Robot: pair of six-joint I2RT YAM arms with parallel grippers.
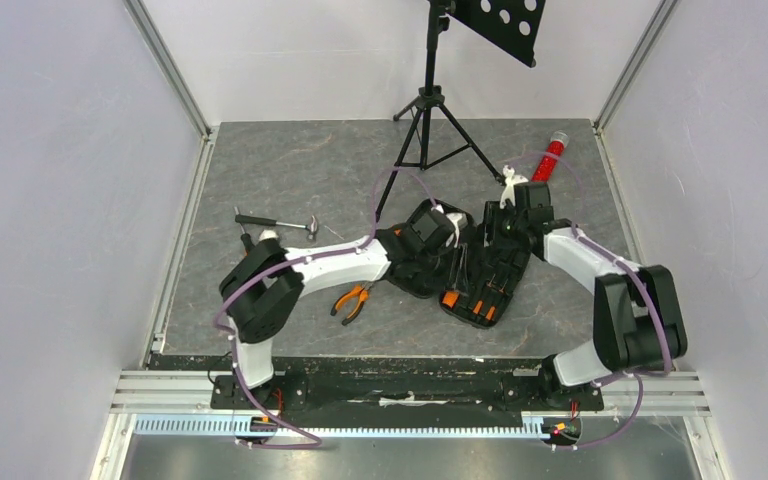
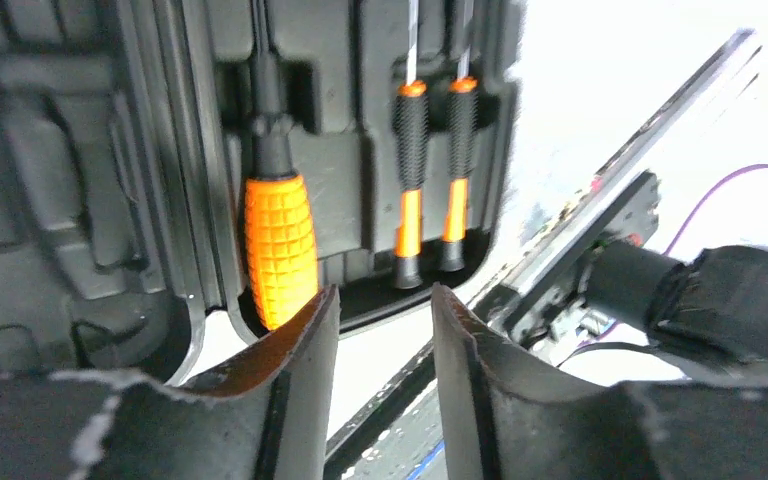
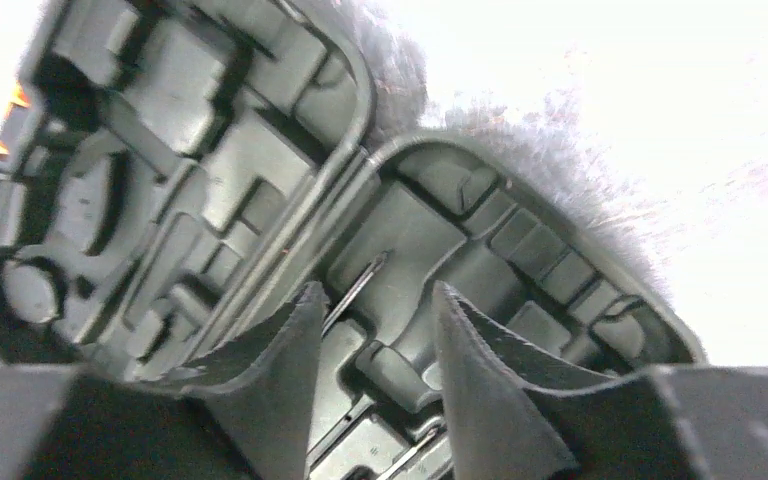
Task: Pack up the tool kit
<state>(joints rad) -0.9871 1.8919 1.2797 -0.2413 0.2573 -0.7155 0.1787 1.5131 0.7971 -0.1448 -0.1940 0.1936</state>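
Observation:
The tool kit's black case [image 1: 488,268] lies open mid-table, with orange-handled tools [image 1: 470,303] seated in its near end. Both grippers hover over it. My left gripper [image 1: 428,235] is open with nothing between its fingers. In the left wrist view it [image 2: 385,295] sits just off the case rim [image 2: 80,200], past a fat orange screwdriver [image 2: 278,245] and two slim screwdrivers [image 2: 410,180]. My right gripper [image 1: 513,215] is open too. In the right wrist view it [image 3: 378,292] hangs over the moulded tray [image 3: 210,150]. A hammer [image 1: 278,222] and orange pliers [image 1: 353,300] lie loose on the table to the left.
A black tripod stand [image 1: 428,120] with a perforated plate stands at the back centre. A red glittery tube [image 1: 550,158] lies at the back right. White walls close in the grey table [image 1: 290,160] on the left, right and back.

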